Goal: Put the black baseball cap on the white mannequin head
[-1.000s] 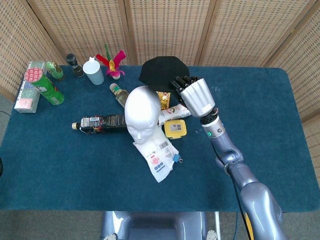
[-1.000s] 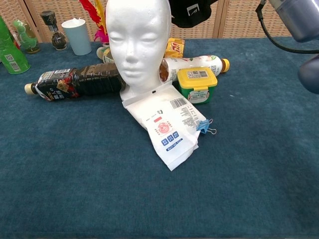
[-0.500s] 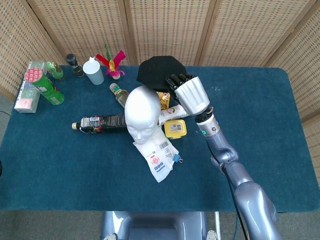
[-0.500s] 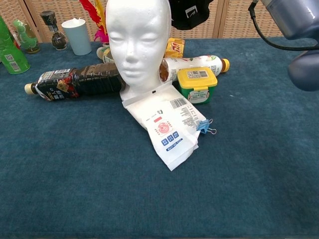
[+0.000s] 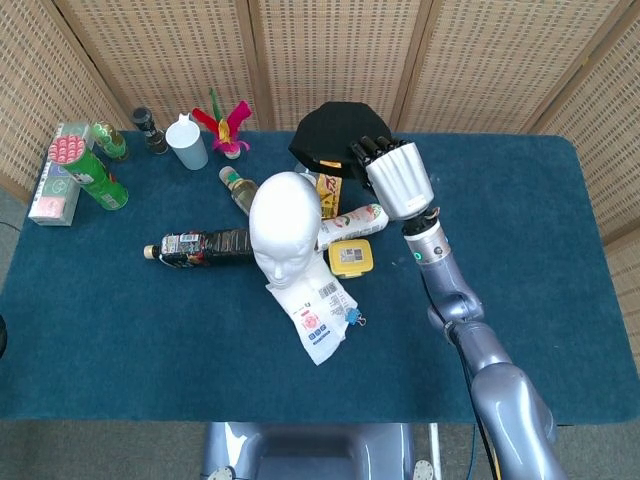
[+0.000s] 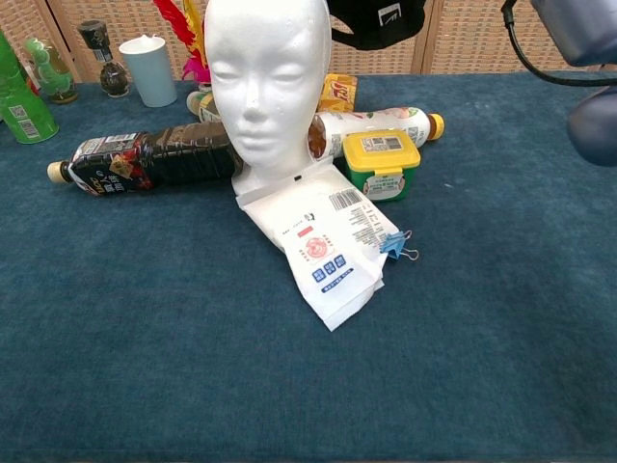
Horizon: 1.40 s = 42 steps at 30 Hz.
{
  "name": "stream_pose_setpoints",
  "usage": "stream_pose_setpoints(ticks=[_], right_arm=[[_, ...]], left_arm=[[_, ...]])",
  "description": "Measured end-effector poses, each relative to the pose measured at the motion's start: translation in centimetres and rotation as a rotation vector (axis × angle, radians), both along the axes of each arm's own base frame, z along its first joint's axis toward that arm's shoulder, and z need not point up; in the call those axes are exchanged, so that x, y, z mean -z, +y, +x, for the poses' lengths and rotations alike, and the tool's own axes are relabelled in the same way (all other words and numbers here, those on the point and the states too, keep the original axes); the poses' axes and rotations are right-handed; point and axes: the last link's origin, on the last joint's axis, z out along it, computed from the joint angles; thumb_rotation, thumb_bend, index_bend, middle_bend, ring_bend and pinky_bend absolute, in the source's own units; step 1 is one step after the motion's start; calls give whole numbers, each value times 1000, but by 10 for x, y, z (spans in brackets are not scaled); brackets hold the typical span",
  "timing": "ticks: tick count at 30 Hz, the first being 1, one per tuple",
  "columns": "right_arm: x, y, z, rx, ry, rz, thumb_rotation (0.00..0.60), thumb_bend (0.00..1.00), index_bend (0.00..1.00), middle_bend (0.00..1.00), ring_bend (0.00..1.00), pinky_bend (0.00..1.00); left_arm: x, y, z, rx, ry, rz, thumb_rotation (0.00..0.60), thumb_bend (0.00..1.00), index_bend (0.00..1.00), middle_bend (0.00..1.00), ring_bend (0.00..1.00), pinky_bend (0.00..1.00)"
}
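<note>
The white mannequin head (image 5: 284, 224) stands upright mid-table, facing me, and fills the top of the chest view as a bare white mannequin head (image 6: 267, 77). My right hand (image 5: 396, 175) holds the black baseball cap (image 5: 327, 135) in the air, behind and to the right of the mannequin head. In the chest view only the underside of the black baseball cap (image 6: 378, 23) shows at the top edge, beside the head. My right forearm (image 6: 584, 29) crosses the upper right corner there. My left hand is not in either view.
A dark drink bottle (image 5: 200, 246) lies left of the head. A white packet (image 5: 315, 310) with a blue clip lies in front. A yellow-lidded box (image 5: 350, 257) and a lying bottle (image 5: 350, 222) sit to its right. Cup (image 5: 187, 143), green can (image 5: 88, 171) and small bottles stand back left.
My right hand has carried the cap a little to the right and higher, after a small shift left half a second ago. The cap's tilt has changed.
</note>
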Motion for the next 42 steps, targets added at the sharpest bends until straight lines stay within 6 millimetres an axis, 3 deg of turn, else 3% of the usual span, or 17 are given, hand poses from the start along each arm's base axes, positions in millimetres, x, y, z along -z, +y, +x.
stream_pose_setpoints(ticks=[23,42], right_arm=[[21,42,26,-248,14,-14,600,490,611,614,725,842],[45,74,18,-371,137,69,600,490,611,614,720,841]], left_arm=[[4,2,-4,-6,-8,-8,600,300,632,488,373,388],[4,-1,-7,-7,-18,-3,600,300,632,488,374,384]])
